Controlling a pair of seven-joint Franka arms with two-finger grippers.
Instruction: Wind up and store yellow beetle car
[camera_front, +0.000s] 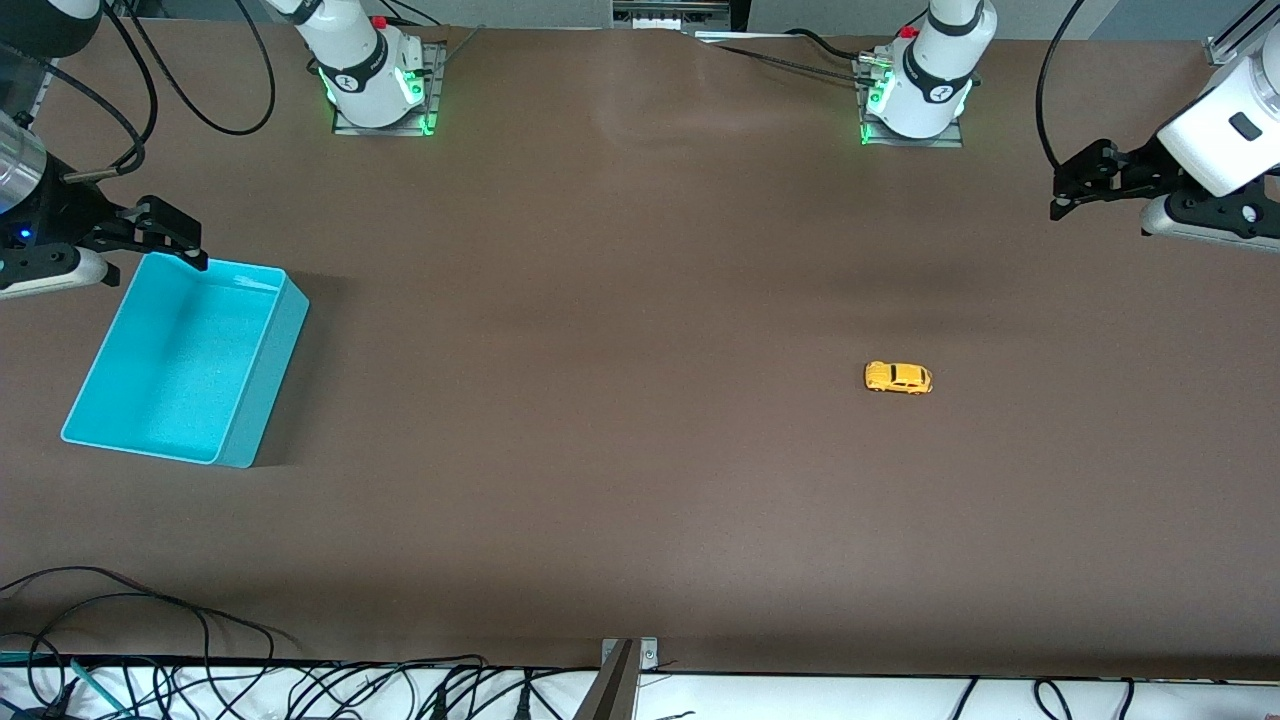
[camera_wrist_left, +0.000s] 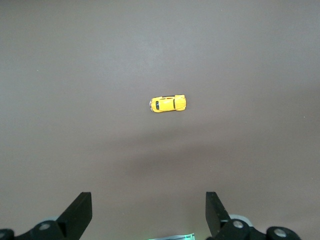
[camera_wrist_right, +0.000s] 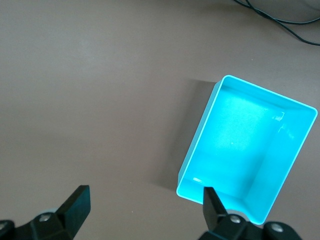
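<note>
Brown table (camera_front: 640, 480), black cables (camera_front: 200, 680)

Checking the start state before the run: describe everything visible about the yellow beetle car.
The yellow beetle car is a tiny, rounded, glossy toy with dark windows and small dark wheels. It sits upright on its wheels on the bare brown table, toward the left arm's end, lengthwise along the table. Nothing touches it; it is well apart from the turquoise bin.

Even overhead light, soft dim shadows on the matte brown bench (camera_front: 620, 300), glare washing out the turquoise bin (camera_wrist_right: 250, 145) interior, focus sharp.
</note>
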